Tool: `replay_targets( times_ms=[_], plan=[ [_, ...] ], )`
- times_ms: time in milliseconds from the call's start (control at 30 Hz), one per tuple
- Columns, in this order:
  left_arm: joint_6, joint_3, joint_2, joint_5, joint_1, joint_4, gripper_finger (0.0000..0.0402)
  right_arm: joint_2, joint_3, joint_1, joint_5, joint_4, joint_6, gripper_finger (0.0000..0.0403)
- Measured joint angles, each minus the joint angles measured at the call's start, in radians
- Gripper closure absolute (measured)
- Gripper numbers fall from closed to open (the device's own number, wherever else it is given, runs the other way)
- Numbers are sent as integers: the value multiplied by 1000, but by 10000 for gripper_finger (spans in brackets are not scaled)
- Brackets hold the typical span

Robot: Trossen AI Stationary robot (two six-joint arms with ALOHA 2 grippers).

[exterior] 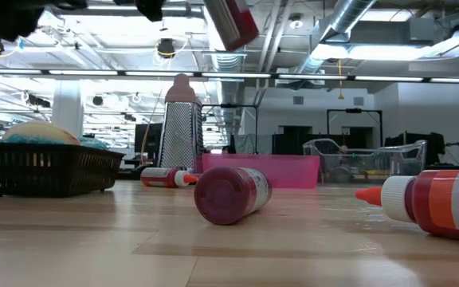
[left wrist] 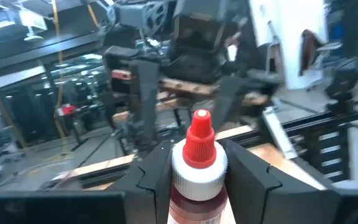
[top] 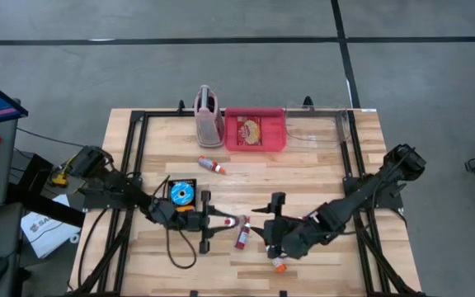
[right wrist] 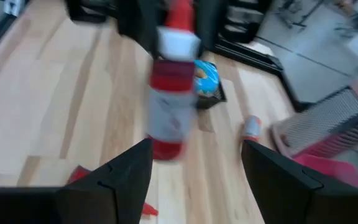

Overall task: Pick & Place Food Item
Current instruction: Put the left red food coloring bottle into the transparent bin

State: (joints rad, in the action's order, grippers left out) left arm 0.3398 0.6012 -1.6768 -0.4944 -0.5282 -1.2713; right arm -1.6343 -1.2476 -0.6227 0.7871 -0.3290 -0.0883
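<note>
A squeeze bottle point(left wrist: 197, 174) with a red cap and a white collar hangs in the air, with my left gripper point(top: 219, 221) shut on it above the table's near middle. The low view shows it at the top point(exterior: 231, 24); the right wrist view shows it straight ahead point(right wrist: 169, 106). My right gripper point(right wrist: 194, 180) is open and holds nothing. It stands just right of the bottle and points toward it point(top: 273, 227). A dark red bottle point(top: 242, 237) lies on its side on the table beneath. The red tray point(top: 255, 144) at the far edge holds a food item point(top: 250, 129). My left gripper pinches the bottle between its two fingers point(left wrist: 151, 177), on the two sides of the body just below the white collar point(left wrist: 196, 177). The bottle hangs upright across the fingers, cap end pointing up. It is lifted clear of the table.
An orange-tipped bottle point(top: 279, 265) lies near the front edge under my right arm. Another bottle point(top: 211, 165) lies toward the far side. A black basket point(top: 181, 192) holds a blue item. A grater point(top: 209, 117) and a clear bin point(top: 316, 128) flank the tray.
</note>
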Motion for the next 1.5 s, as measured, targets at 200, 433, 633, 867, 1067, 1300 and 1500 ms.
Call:
replay_targets(
  times_ms=[200,433,633,867,1067,1300,1500],
  plan=[
    [16,1,0,51,78,7,294,0,0,50,-117,40,33,158],
    [-5,1,0,110,98,-12,294,0,0,82,-141,40,40,158],
    [-7,7,0,130,97,-35,294,0,0,113,-190,68,54,158],
    [2,54,0,152,98,7,294,0,0,144,-222,100,87,158],
    [21,73,0,153,98,16,294,0,0,159,-262,137,99,158],
    [21,75,0,160,109,14,294,0,0,168,-266,153,100,158],
    [20,75,0,160,109,14,294,0,0,169,-267,151,99,158]
  ],
)
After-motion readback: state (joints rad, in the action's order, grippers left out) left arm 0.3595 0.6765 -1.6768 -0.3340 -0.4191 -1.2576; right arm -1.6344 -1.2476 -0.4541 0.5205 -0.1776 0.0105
